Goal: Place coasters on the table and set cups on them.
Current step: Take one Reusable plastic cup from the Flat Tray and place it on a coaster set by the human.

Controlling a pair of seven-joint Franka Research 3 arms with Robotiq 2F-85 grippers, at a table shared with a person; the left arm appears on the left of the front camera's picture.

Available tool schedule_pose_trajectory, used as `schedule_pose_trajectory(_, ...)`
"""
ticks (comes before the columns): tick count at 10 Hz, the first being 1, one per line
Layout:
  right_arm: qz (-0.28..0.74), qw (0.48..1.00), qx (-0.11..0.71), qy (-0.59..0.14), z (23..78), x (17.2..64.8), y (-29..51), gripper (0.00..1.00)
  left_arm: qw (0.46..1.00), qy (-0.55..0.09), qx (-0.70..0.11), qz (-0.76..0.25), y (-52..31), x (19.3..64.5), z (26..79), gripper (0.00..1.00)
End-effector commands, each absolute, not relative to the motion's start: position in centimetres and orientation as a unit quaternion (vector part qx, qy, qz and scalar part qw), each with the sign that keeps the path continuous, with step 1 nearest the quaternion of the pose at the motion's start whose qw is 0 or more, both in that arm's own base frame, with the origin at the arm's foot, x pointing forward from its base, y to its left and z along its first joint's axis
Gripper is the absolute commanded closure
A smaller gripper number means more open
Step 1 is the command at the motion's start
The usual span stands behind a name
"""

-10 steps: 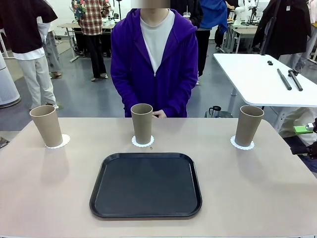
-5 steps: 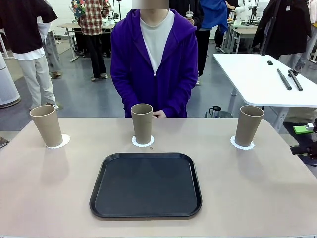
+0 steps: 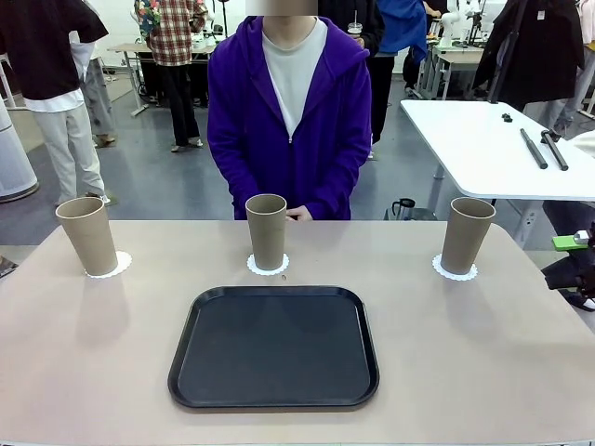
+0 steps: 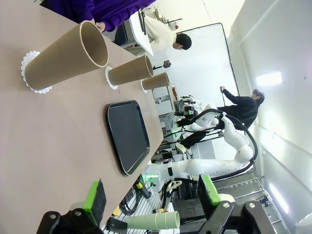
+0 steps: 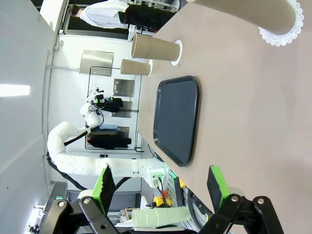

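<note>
Three tall greyish-tan tapered cups (image 3: 267, 231) stand on white lacy paper coasters (image 3: 268, 266) along the beige tabletop's (image 3: 93, 353) far side. Left tool (image 4: 151, 195) and right tool (image 5: 161, 183) both released, empty.

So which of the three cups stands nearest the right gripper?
The cup at the table's right end, on its coaster; the right gripper sits just beyond that edge.

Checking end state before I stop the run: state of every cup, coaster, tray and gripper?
left cup: upright on left coaster
middle cup: upright on middle coaster
right cup: upright on right coaster
black tray: flat, nothing on it
left gripper: open, holding nothing
right gripper: open, holding nothing
</note>
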State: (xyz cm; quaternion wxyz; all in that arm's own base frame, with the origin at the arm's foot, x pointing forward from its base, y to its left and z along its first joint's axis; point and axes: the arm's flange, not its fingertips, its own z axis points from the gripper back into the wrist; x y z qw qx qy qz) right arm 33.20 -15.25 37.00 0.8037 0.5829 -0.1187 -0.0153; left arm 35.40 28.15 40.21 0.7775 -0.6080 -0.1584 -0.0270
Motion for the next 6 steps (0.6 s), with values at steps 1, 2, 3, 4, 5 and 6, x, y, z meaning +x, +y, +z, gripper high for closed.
schedule_pose_trajectory(1, -0.017, 0.802, 0.585, -0.117, 36.93, 33.21, -15.24, 0.00, 0.777, -0.161, -0.608, -0.032, 28.18, 35.12, 40.40, 0.00)
schedule_pose_trajectory(2, -0.017, 0.802, 0.585, -0.117, 36.93, 33.21, -15.24, 0.00, 0.777, -0.161, -0.608, -0.032, 28.18, 35.12, 40.40, 0.00)
schedule_pose_trajectory(3, -0.017, 0.802, 0.585, -0.117, 36.93, 33.21, -15.24, 0.00, 0.777, -0.161, -0.608, -0.032, 28.18, 35.12, 40.40, 0.00)
schedule_pose_trajectory(4, -0.017, 0.802, 0.585, -0.117, 36.93, 33.21, -15.24, 0.00, 0.777, -0.161, -0.608, -0.032, 28.18, 35.12, 40.40, 0.00)
schedule_pose_trajectory(5, -0.017, 0.802, 0.585, -0.117, 36.93, 33.21, -15.24, 0.00, 0.777, -0.161, -0.608, -0.032, 28.18, 35.12, 40.40, 0.00)
schedule_pose_trajectory(6, -0.017, 0.802, 0.585, -0.117, 36.93, 33.21, -15.24, 0.00, 0.777, -0.161, -0.608, -0.032, 28.18, 35.12, 40.40, 0.00)
